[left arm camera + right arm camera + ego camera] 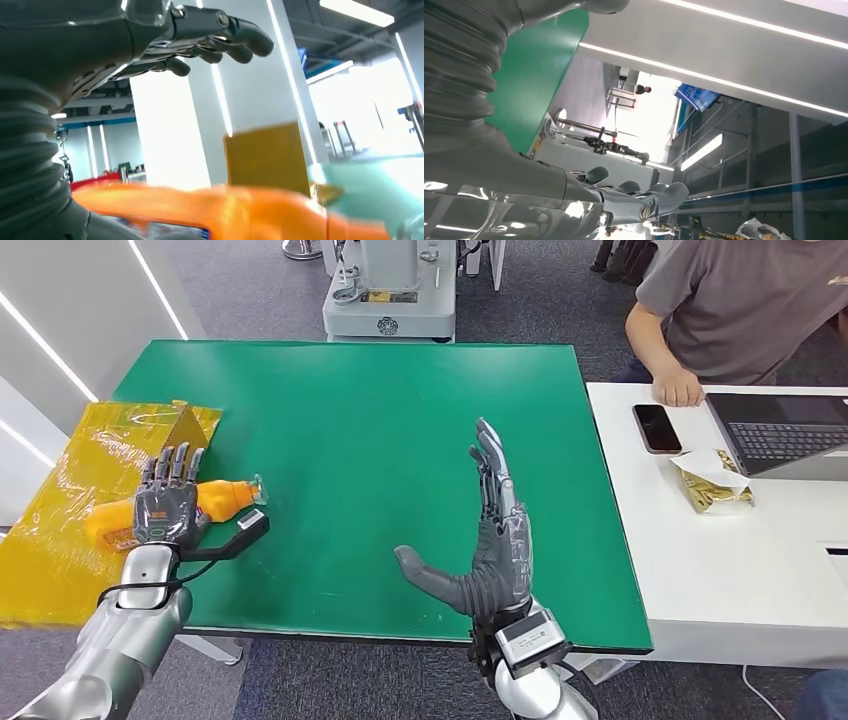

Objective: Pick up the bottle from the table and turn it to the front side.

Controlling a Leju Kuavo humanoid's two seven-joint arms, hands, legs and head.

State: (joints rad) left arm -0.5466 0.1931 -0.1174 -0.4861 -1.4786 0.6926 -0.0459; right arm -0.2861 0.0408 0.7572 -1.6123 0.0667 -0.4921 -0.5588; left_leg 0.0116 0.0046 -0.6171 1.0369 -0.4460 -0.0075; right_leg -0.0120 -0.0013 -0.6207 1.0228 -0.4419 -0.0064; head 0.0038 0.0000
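You are seeing the orange bottle (215, 502) lying on its side at the green table's (380, 420) left edge, the left hand (166, 505) hovering over it with fingers spread, and the right hand (495, 540) waiting flat and empty.

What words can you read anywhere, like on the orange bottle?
None can be read.
Orange bottle: it has a label, blurred in the left wrist view, and the left hand covers it in the head view.
Grey machine past the table: a yellow sticker and a round mark, too small.
Person's shirt: a small logo, too small.
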